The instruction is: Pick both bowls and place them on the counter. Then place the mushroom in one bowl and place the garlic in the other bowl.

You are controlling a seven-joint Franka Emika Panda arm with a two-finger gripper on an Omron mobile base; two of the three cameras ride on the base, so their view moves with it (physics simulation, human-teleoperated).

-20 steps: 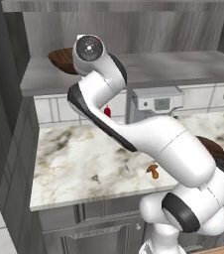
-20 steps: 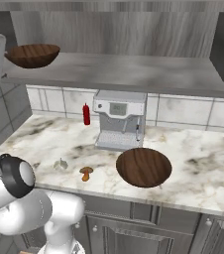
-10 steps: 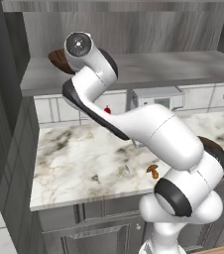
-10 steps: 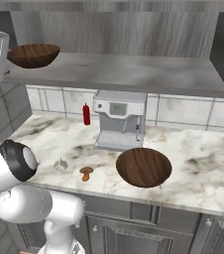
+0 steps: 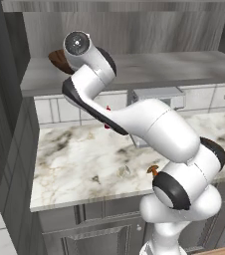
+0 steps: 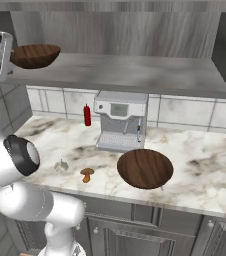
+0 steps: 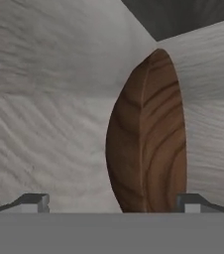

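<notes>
One dark brown wooden bowl (image 6: 35, 55) sits at the left end of the grey shelf; it also shows as a brown bowl (image 5: 57, 60) behind my wrist. In the hand view this bowl (image 7: 148, 139) stands on edge just ahead, right of centre. My gripper (image 7: 113, 203) is open, its fingertips (image 7: 32, 202) wide apart, with nothing between them. The other bowl (image 6: 145, 168) rests on the marble counter (image 6: 205, 165). The mushroom (image 6: 87, 174) and the garlic (image 6: 61, 166) lie on the counter to its left, bare.
A coffee machine (image 6: 120, 127) and a red bottle (image 6: 87, 115) stand at the back of the counter under the grey shelf (image 6: 135, 72). A dark cabinet wall (image 5: 5, 124) closes the left side. Wooden panelling backs the shelf.
My hand has swung a little closer to the bowl on the shelf. The jaws have stayed open, and the things on the counter have not moved.
</notes>
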